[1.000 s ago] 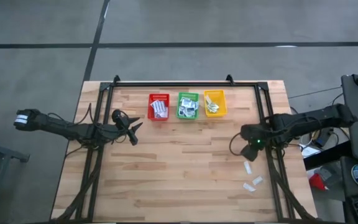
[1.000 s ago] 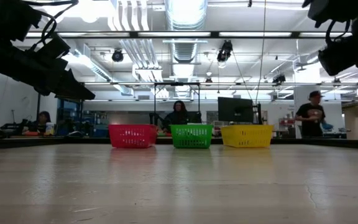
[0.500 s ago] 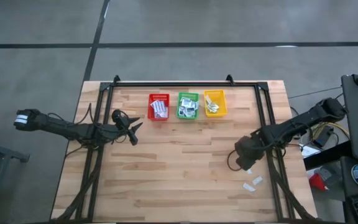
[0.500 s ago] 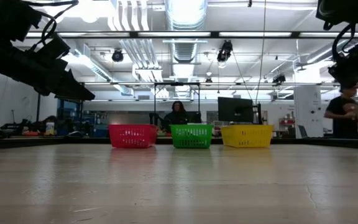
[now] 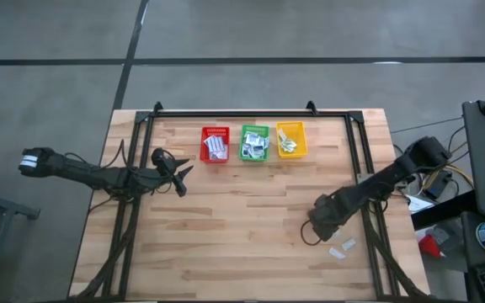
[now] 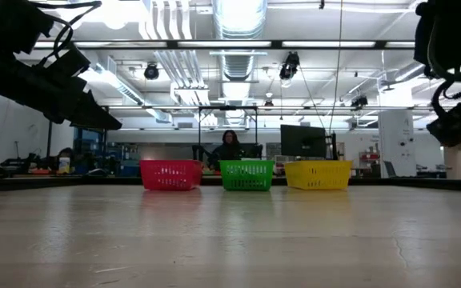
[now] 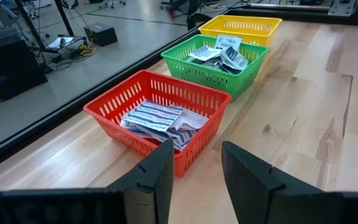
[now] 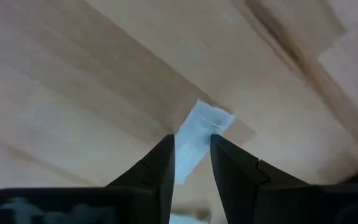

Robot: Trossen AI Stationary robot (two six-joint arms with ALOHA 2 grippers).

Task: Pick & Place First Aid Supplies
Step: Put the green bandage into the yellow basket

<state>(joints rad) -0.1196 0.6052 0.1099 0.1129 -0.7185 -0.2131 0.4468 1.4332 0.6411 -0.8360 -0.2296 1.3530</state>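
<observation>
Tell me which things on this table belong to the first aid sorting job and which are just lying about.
Job: loose packets on the table; the packet between the right gripper's fingers; sorted packets in the baskets.

Just about: monitor, person behind the table.

My left arm reaches in from the left edge, stretched low and nearly level over the counter (image 5: 226,252), wrist pointing toward the far middle. Left pincer (image 5: 180,178) hangs above the wood, fingers (image 7: 154,177) spread apart with a clear gap, nothing between them. My right arm comes in from the right edge, angled diagonally down toward the near right part of the counter, elbow high, wrist tipped downward. Right pincer (image 5: 317,225) points down at the wood, fingers (image 8: 161,165) set a narrow gap apart, with a white packet (image 8: 194,140) showing in that gap beyond the tips; contact can't be told.
</observation>
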